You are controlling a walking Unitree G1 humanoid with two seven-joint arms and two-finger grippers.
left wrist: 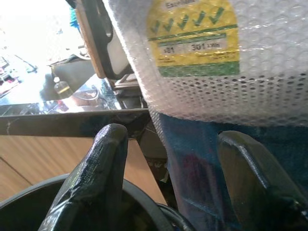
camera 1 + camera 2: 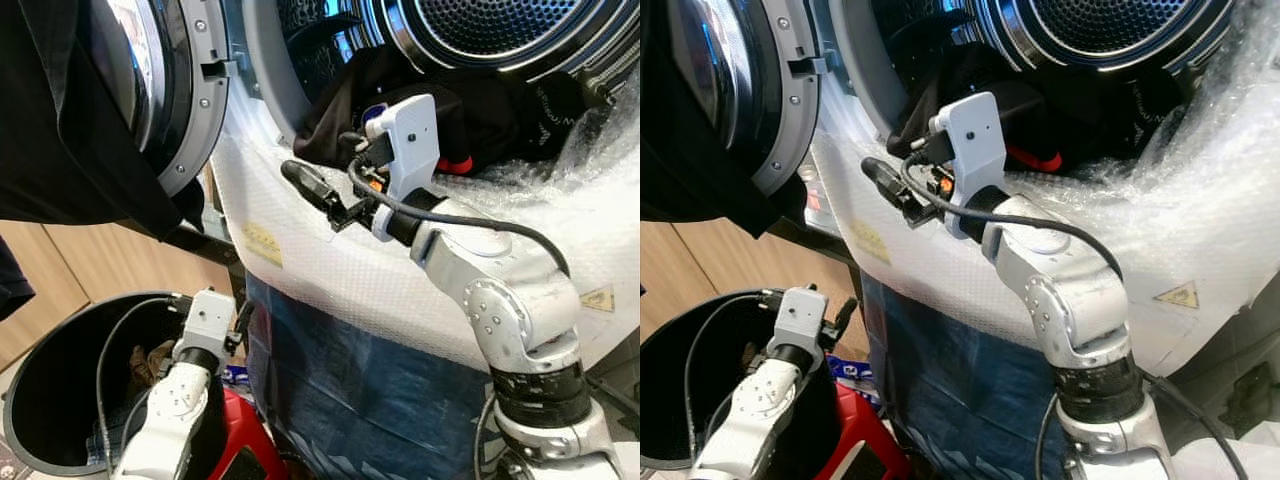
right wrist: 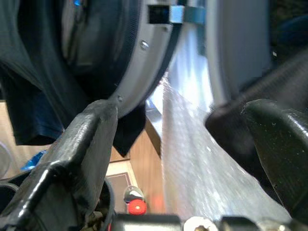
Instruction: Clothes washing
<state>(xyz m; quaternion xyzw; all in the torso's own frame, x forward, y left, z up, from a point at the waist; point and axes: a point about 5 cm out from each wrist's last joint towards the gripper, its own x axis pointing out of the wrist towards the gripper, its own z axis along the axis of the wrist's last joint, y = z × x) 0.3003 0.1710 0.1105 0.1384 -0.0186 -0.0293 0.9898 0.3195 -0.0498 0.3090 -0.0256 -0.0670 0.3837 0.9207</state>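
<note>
- Partly cut off left of the washer (image 2: 330,270), a black bin (image 2: 40,420) has something brown inside.
- Left gripper (image 1: 173,183) hangs spread, empty, over the bin's rim.
- Right gripper (image 3: 183,159), fingers apart, hovers at the washer's mouth beside dark clothes (image 2: 480,115) spilling over the lip.

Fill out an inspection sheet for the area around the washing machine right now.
Surface: washing machine front wrapped in bubble wrap; door open.
Job's things: dark clothes bunched at the drum opening, partly spilling over the rim; black garment hanging over the open door; black bucket below with something inside.
Clutter: red object beside the bucket.
Grippers: right tool open, held in front of the drum rim, empty; left tool open, empty, low above the bucket.
Cables: black cable looped along the right wrist.
Surroundings: wooden cabinet to the left.
</note>
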